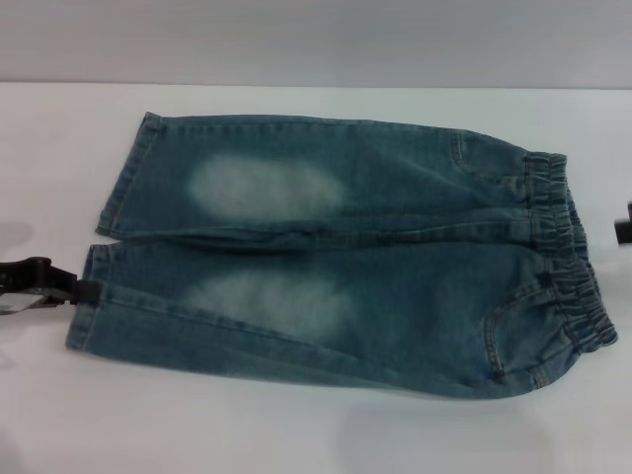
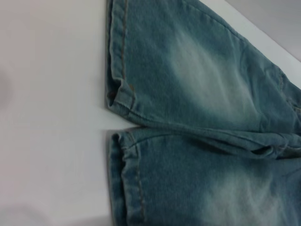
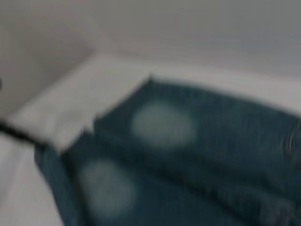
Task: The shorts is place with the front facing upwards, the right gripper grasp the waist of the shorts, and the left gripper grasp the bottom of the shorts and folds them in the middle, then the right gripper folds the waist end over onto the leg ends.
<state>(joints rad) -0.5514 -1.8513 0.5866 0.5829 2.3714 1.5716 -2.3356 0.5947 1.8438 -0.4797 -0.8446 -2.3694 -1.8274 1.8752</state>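
1. Shorts: flat on table, front up, waist right, hems left; 0 folds done.
2. Left gripper: at near-leg hem; opening and hold untellable.
3. Right gripper: at waist edge; opening untellable.
4. Remaining: both grasps, 2 folds.

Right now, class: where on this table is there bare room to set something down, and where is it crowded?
Bare table runs along the near edge below the shorts, and a narrower strip lies behind them by the wall. The left side is open beyond the leg hems, except where the left gripper sits at the near hem. The right side is tight: the waistband and right gripper crowd it.
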